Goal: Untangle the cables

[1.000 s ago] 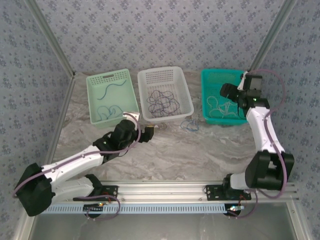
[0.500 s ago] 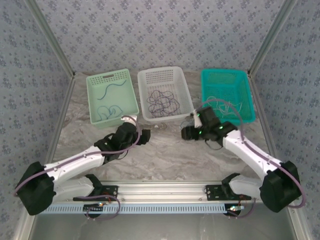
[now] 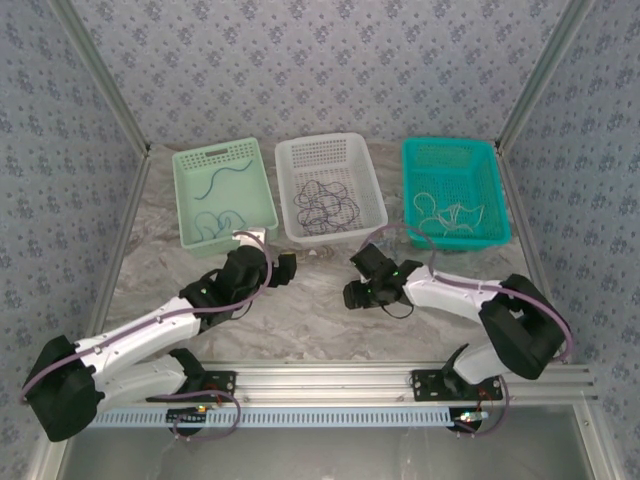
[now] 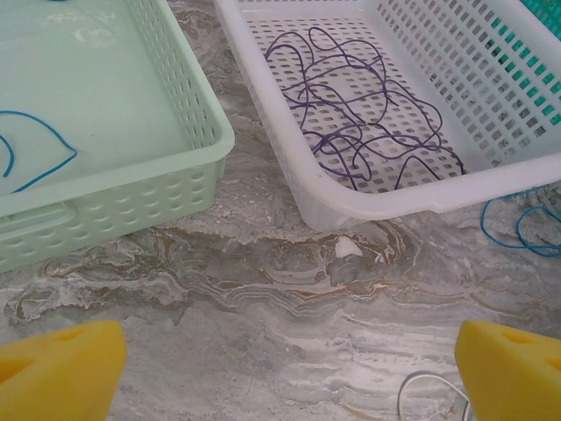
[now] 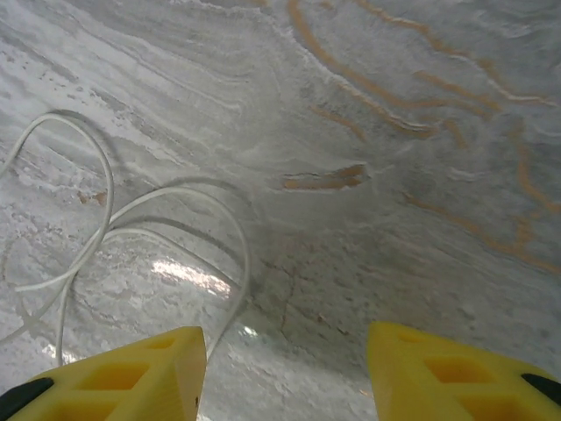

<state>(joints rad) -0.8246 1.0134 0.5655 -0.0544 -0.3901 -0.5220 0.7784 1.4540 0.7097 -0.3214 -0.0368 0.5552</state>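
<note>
1. Right gripper half open, empty, by a white cable on the table
2. Left gripper wide open, empty
3. Blue cables lie in the green basket, white ones in the teal basket
4. Dark tangle in the white basket is not done yet

Stock on my screen, carrying surface and what it bears:

1. Worktop: grey-white marbled top with tan veins, walled on three sides.
2. Light green basket: far left, standing flat.
3. White basket: far centre, just beside the green one, a strip of bare top between them.
4. Teal basket: far right, apart from the white one.
5. Blue cable: loose curls on the bare top, near the white basket's near right corner.
6. Pale white cable: open loops lying flat on the bare top.
</note>
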